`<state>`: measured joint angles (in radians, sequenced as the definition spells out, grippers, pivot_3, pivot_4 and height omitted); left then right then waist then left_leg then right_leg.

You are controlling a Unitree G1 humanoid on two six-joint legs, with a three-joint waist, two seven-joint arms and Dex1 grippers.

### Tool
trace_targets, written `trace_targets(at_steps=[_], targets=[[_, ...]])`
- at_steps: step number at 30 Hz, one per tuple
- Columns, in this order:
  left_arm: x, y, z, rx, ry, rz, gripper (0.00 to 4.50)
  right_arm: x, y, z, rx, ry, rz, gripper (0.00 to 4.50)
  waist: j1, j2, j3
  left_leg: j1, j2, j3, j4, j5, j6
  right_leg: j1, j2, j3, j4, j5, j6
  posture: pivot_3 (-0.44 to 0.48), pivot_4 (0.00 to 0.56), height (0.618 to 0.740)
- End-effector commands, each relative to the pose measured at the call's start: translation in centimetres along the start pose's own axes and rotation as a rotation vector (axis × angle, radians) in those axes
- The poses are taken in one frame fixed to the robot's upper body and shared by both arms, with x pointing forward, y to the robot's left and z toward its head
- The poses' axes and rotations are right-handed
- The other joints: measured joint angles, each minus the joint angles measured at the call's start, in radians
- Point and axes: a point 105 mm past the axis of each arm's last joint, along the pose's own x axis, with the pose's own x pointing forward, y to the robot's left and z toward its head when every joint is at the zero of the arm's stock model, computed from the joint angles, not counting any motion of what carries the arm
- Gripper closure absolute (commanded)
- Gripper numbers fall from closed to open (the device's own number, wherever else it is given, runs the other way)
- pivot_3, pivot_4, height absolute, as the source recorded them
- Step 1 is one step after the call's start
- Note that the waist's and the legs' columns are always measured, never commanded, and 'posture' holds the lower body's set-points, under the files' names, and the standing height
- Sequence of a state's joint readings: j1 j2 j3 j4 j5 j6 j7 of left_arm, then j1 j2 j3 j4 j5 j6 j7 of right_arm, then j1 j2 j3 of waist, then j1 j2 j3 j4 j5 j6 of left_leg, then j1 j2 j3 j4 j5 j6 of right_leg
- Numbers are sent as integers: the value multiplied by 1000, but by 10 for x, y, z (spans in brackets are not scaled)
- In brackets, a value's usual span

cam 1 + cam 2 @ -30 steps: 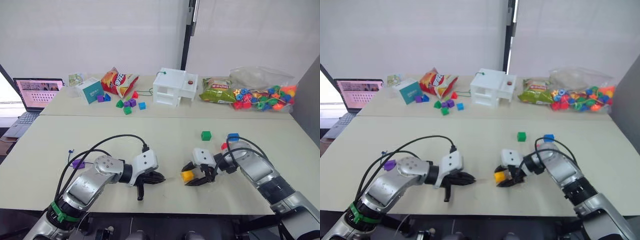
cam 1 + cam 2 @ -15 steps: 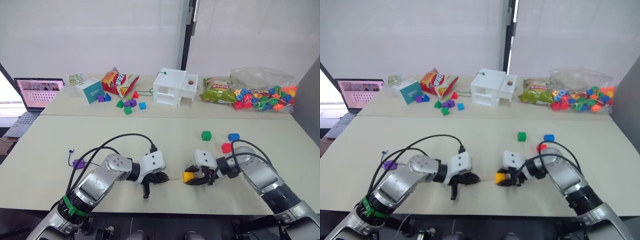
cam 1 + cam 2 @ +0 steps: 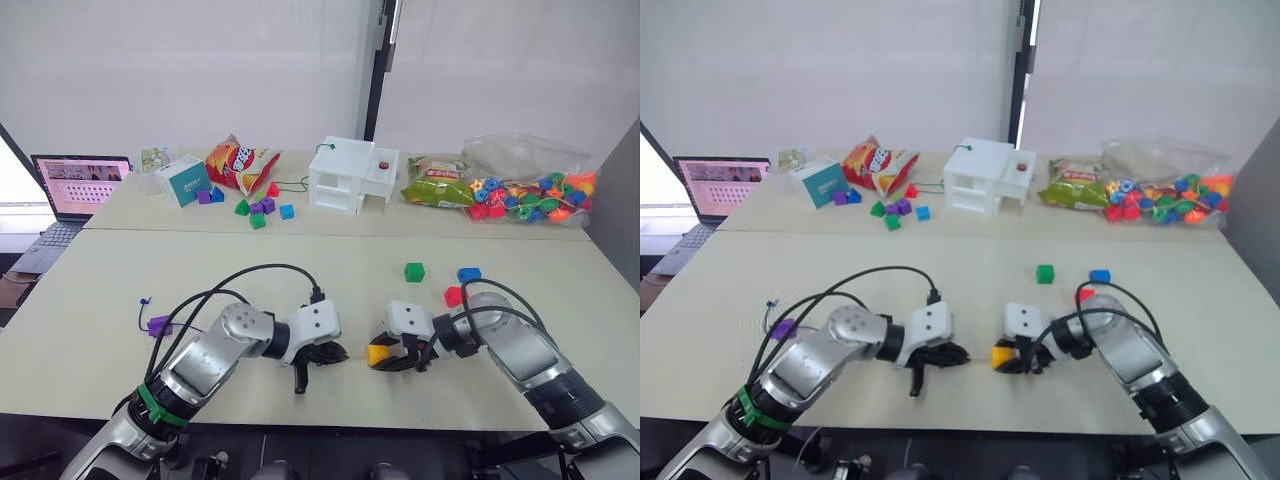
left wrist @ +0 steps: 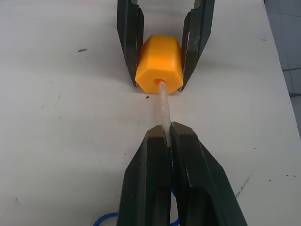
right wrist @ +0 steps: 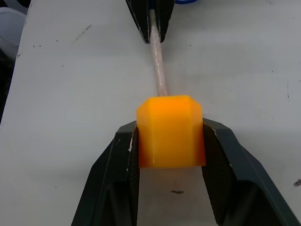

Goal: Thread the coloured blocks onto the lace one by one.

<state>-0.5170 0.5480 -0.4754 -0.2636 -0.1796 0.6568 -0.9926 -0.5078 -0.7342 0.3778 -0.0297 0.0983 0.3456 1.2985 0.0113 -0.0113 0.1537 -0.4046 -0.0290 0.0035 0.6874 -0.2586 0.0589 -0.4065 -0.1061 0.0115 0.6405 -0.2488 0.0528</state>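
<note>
Clearly, orange block (image 4: 159,66), pale lace tip (image 4: 162,106) entering

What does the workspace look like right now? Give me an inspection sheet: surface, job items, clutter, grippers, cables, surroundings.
Surface: pale table, front half mostly bare.
Job's things: yellow-orange block with the lace's pale tip at its hole; green block, blue block, red block loose at right; purple block at left.
Clutter: far table holds small blocks, chip bag, white model house, teal box, bagged beads.
Grippers: left gripper shut on the lace tip; right gripper shut on the yellow-orange block.
Cables: black cables loop over both arms.
Surroundings: laptop at left, white wall behind.
</note>
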Motion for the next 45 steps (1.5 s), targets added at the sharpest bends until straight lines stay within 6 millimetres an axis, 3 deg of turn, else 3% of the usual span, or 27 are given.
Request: trace_targets(at_steps=[1, 22, 27, 33, 39, 45], targets=[[1, -1, 12, 48, -23, -9, 4500, 1, 1, 4, -5, 4, 0, 3208, 0, 0, 0, 0, 0, 0, 0, 0, 0, 0, 0, 0, 0, 0, 0, 0, 150, 740], [41, -2, 46, 92, -129, -60, 4500, 1, 6, 8, 11, 11, -22, 3208, 2, 0, 0, -1, -1, -1, 2, 0, 0, 0, 0, -1, 1, 0, 0, 0, 150, 740], [43, 4, 43, 52, -162, -15, 4500, 1, 6, 10, 15, 8, -35, 3208, 3, 0, 0, -1, -1, -2, 5, -1, 1, 2, 0, -1, 1, 0, 1, 0, 150, 740], [9, 9, 34, 31, -205, 11, 2556, 0, 9, 6, 46, 23, -54, 3208, -2, 0, 0, -1, 0, -2, 5, -1, 1, 1, 0, -1, 1, 0, 1, 0, 150, 740], [-13, 0, 12, 36, -180, -48, 2556, -1, 11, 4, 56, 35, -58, 3208, -4, 0, 0, -1, 1, -2, 4, -1, 1, 1, 0, 0, 1, 0, 0, 0, 150, 740], [-8, 4, -16, 65, -99, -14, 2556, -3, 10, 4, 59, 45, -60, 3208, 1, 0, 0, -1, 1, -2, 5, -1, 1, 1, -1, -1, 1, 0, 0, 0, 150, 740]])
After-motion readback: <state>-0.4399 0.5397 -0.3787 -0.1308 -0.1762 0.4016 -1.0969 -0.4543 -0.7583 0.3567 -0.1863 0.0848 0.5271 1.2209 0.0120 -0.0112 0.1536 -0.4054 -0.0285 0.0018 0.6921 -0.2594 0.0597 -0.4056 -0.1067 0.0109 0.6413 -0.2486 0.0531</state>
